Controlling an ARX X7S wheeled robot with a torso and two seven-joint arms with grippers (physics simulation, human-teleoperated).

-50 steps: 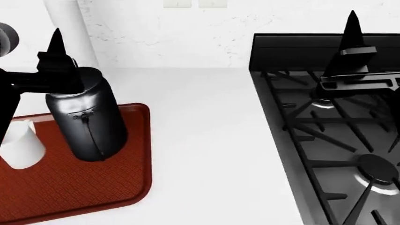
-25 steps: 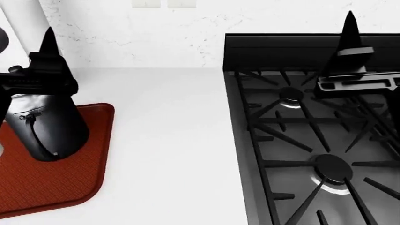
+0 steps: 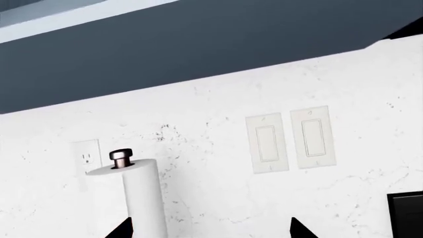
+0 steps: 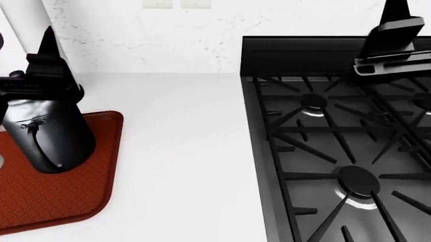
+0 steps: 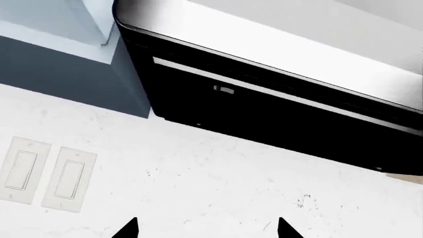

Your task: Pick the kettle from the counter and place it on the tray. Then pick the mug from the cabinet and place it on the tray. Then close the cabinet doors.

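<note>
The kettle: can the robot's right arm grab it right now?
Probably not. The right tool is raised over the stovetop, far across the bare counter, while the left tool is raised between the head camera and the kettle on the tray.

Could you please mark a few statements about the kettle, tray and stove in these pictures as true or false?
1. The kettle stands over the red tray. True.
2. The left gripper overlaps the kettle in the head view. True.
3. The right gripper holds a white mug. False: it hangs above the back of the stove, and nothing shows between its tips in the right wrist view.
4. A pot sits on the stove's front burner. False: the burners are bare.
5. Two light switches are on the wall beside a paper towel roll. True.
</note>
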